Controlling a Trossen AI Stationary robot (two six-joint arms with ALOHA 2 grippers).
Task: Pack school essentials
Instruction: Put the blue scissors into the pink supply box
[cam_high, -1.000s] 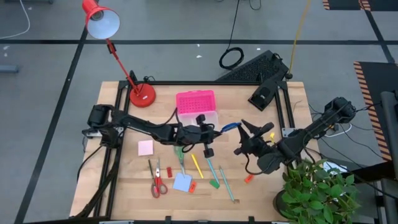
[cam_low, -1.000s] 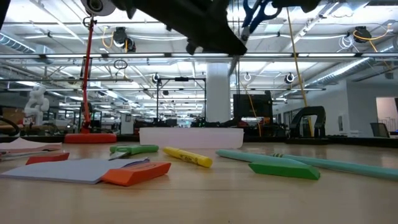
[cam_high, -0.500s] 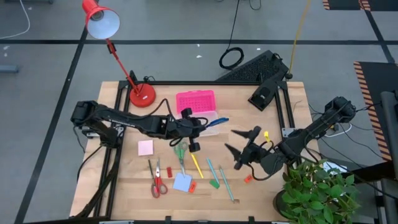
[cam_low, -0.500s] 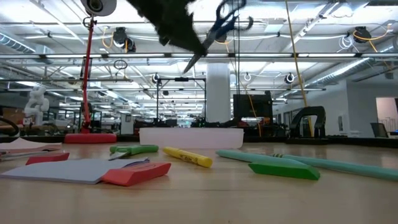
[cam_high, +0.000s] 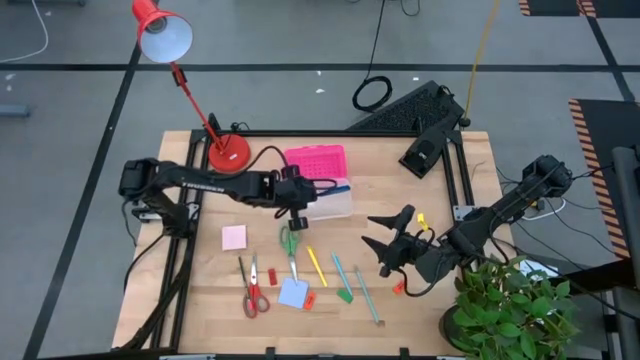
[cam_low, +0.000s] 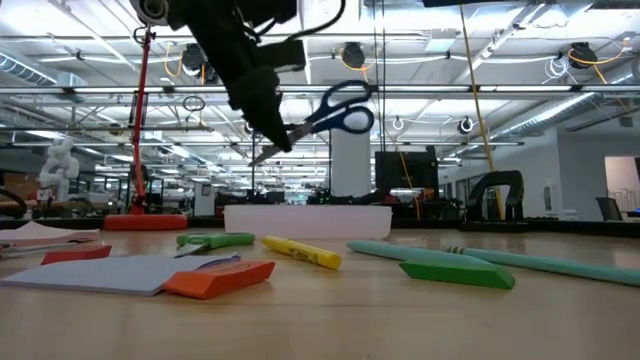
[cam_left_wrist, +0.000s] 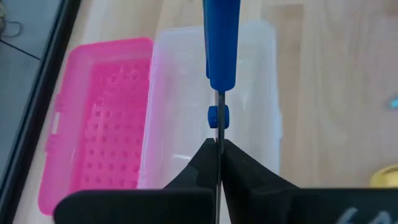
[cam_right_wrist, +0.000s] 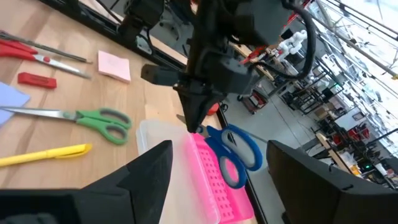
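Note:
My left gripper (cam_high: 300, 197) is shut on the blue-handled scissors (cam_high: 338, 187), held above the clear box (cam_high: 335, 205), whose pink lid (cam_high: 315, 160) lies open toward the far edge. On the table lie green scissors (cam_high: 290, 243), red scissors (cam_high: 252, 292), a yellow pen (cam_high: 316, 266), teal pencils (cam_high: 341, 272), a pink note pad (cam_high: 234, 237), a blue note pad (cam_high: 292, 293), red erasers (cam_high: 272, 276) and a green eraser (cam_high: 345, 295). My right gripper (cam_high: 378, 232) hangs open to the right of the pencils, holding nothing. My left gripper pinches the scissors' closed blades (cam_left_wrist: 217, 142) between its two fingers, just behind the pivot (cam_left_wrist: 217, 116). The fingers lie along the scissors, whose blue handles (cam_low: 340, 108) stick out past the fingertips toward the table's right. The scissors hang clear above the box, tilted, handles higher than the blade tip (cam_low: 262, 152).
A red desk lamp (cam_high: 228, 152) stands at the far left of the table. A black stand (cam_high: 430, 140) sits at the far right. A green plant (cam_high: 510, 305) is at the near right corner. Bare wood lies between the pencils and my right gripper.
My left gripper has carried the blue scissors toward the table's left and far edge and down, from between the two grippers to above the clear box. The scissors have tipped, blade tip lower. My right gripper has drawn back a little toward the near edge.

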